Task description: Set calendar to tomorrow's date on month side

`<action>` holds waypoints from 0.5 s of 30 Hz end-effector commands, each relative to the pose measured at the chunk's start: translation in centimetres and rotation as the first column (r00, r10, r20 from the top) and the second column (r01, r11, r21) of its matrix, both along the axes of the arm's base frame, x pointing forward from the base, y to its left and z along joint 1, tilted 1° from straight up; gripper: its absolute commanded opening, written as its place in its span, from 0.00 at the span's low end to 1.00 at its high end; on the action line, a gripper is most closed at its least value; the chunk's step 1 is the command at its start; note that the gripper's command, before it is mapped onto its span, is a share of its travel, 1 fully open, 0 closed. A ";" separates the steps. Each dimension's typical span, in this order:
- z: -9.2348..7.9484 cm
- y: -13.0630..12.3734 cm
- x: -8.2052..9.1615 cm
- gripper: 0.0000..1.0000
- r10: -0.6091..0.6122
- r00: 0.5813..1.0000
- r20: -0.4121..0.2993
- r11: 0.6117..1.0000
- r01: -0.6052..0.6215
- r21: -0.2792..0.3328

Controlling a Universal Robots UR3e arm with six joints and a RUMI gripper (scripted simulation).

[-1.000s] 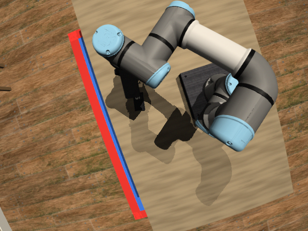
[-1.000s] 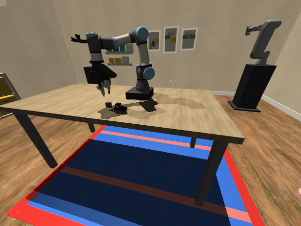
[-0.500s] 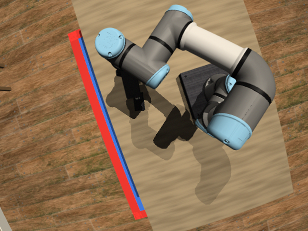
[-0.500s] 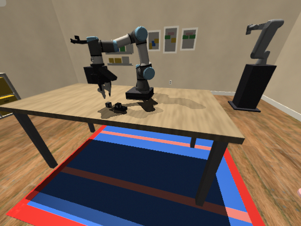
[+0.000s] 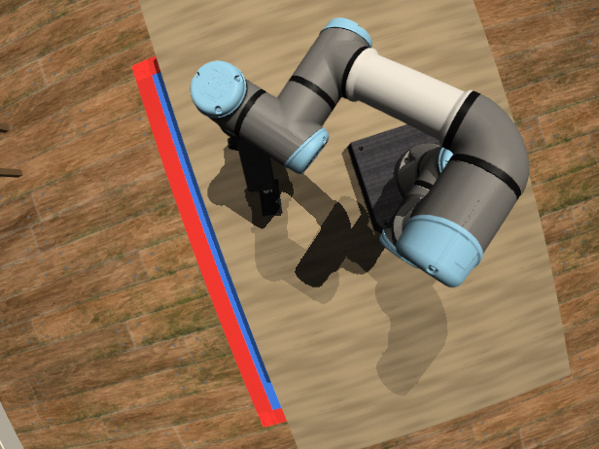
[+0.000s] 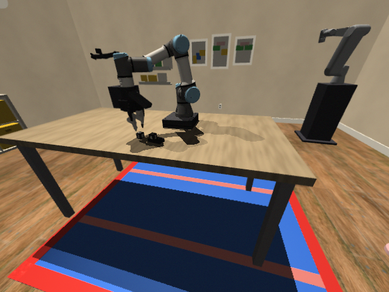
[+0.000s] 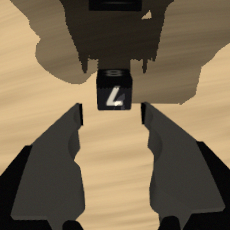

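Observation:
A small black cube point(image 6: 140, 135) point(image 7: 114, 91) sits on the table beside the calendar. In the wrist view, its larger visible face bears a white digit like an upside-down 7, partly shaded; a foreshortened face above it bears a rounded digit, not clearly readable. The black calendar tray point(image 6: 160, 141) stands right of the cube in the exterior view, with another dark cube point(image 6: 153, 136) on it; its date is unreadable. My gripper point(image 6: 139, 128) point(image 7: 111, 104) is partly open and empty, pointing down just above the loose cube. In the wrist view the cube lies just beyond the fingertips, centred roughly between them.
The calendar stands close beside the loose cube. The arm's black base plate point(image 5: 384, 146) point(image 6: 180, 122) is farther back on the table point(image 5: 486, 330) point(image 6: 221, 152). The table's front edge is near the calendar. The wrist and its shadow cover much of this area.

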State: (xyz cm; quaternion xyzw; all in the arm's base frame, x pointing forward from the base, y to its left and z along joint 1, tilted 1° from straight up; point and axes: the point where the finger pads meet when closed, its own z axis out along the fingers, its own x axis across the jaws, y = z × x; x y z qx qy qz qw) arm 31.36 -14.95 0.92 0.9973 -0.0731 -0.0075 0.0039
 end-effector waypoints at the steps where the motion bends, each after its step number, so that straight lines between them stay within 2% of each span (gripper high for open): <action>1: -0.6 -0.3 0.2 0.29 0.000 1.000 0.009 1.000 0.000 -0.009; 15: -0.9 -0.3 0.2 0.29 0.000 1.000 0.009 1.000 0.000 -0.009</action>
